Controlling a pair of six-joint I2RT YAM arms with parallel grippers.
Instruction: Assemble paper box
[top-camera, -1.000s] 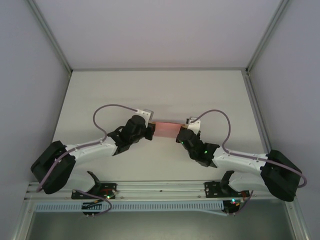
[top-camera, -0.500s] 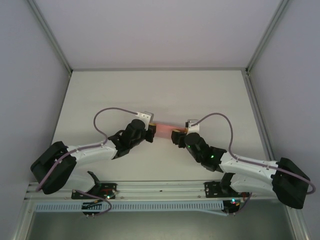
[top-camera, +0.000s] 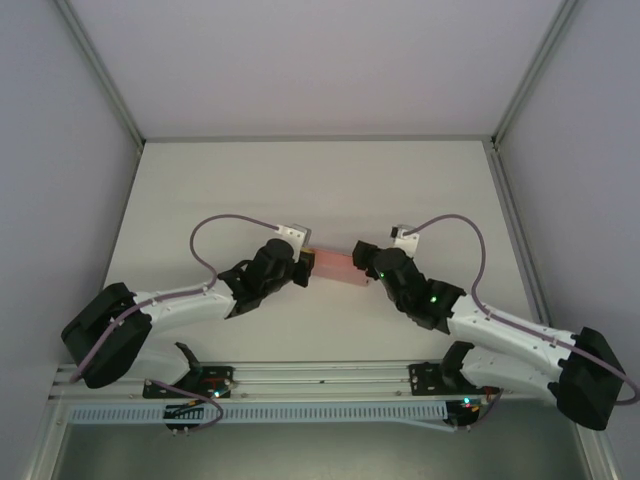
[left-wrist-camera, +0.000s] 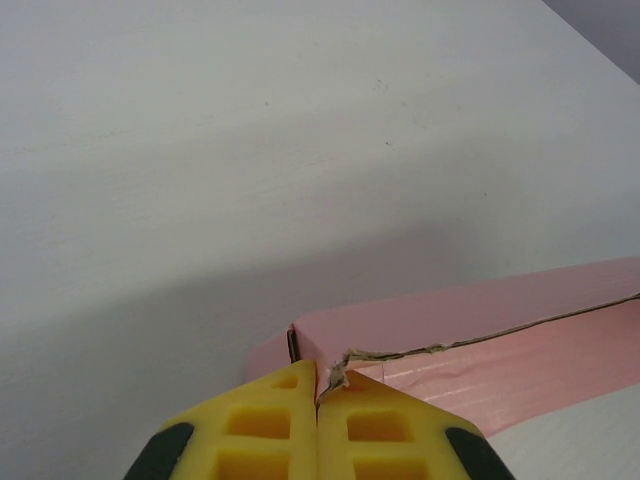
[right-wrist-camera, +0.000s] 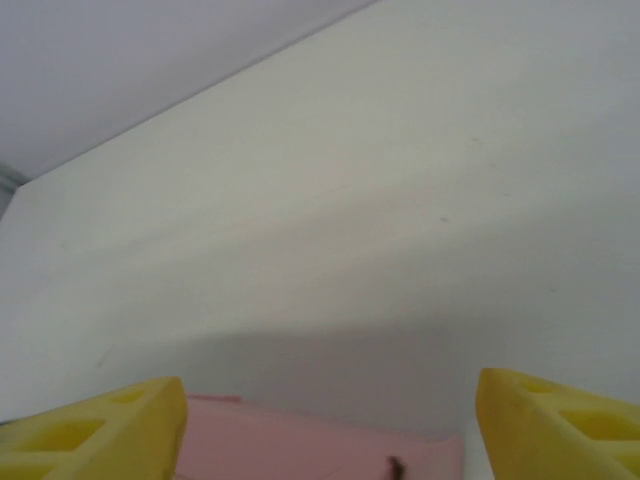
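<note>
The left tool (left-wrist-camera: 317, 392) is clamped on the left end of the pink box (left-wrist-camera: 470, 325), its yellow fingers (left-wrist-camera: 265, 430) pressed together over a frayed card edge. The right tool (right-wrist-camera: 330, 400) stands wide open at the box's right end, pink card showing low between its fingers. The box spans the gap between both tools at mid-tabletop (top-camera: 320, 185), with bare white surface beyond.

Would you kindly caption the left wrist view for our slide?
Left gripper shut on one corner of the pink paper box, white table beyond.
</note>
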